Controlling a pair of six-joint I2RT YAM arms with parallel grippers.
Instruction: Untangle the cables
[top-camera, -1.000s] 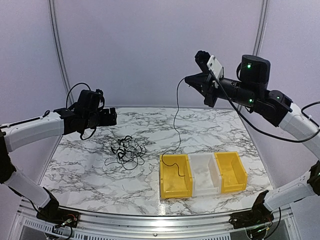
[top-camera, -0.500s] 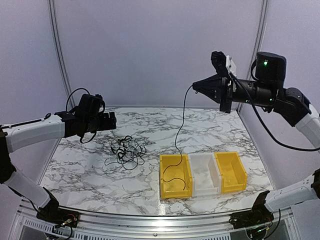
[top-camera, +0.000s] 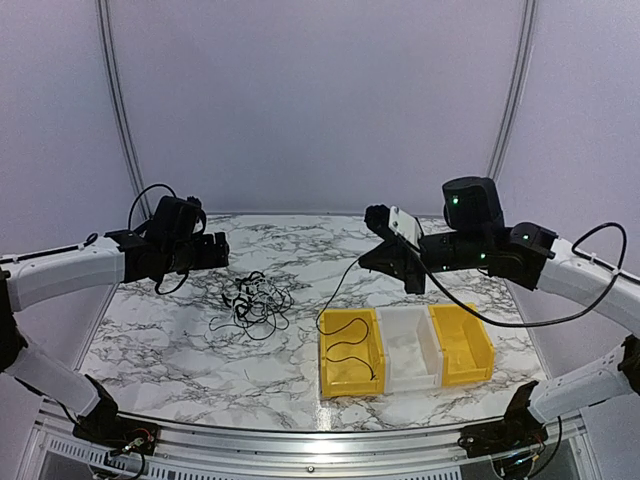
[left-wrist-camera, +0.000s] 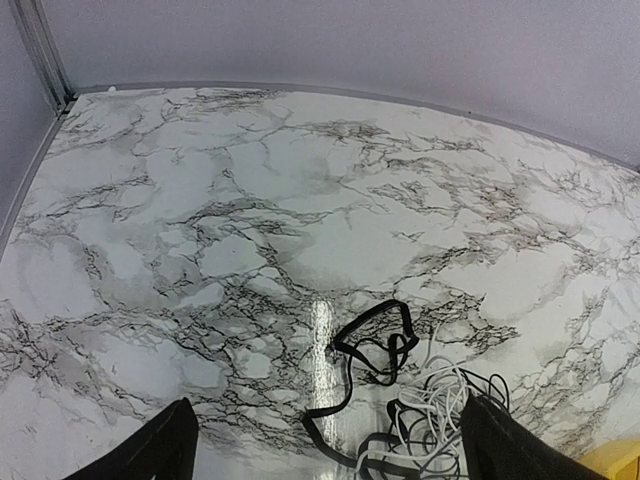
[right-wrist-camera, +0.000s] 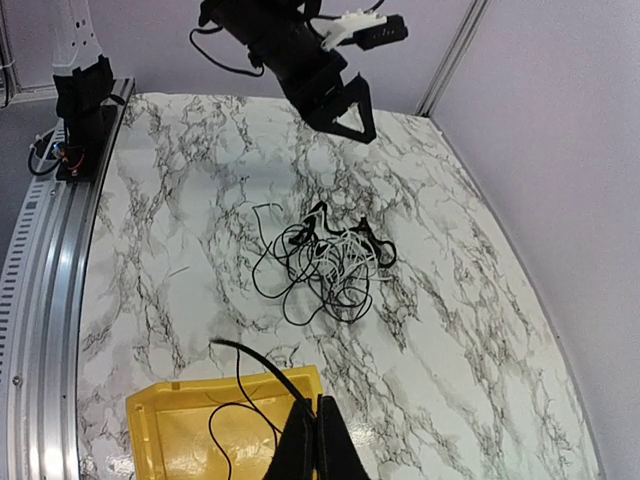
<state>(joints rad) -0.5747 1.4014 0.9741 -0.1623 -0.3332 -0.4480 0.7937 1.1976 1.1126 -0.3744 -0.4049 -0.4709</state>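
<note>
The left claw (top-camera: 218, 247) hangs over the marble table (top-camera: 160, 340) with its fingers (left-wrist-camera: 160, 452) spread wide and nothing between them. The tangle of cables (top-camera: 254, 301) (black and white cords looped together) lies on the table below and just ahead of it. Well to the right, the right claw (top-camera: 368, 262) is pinched tight on a single black cable (right-wrist-camera: 258, 367), which slopes down from its tips into the left yellow bin (top-camera: 350, 388) beneath. A white bin (top-camera: 410, 380) and a second yellow bin (top-camera: 465, 372) sit alongside, under that claw's arm.
</note>
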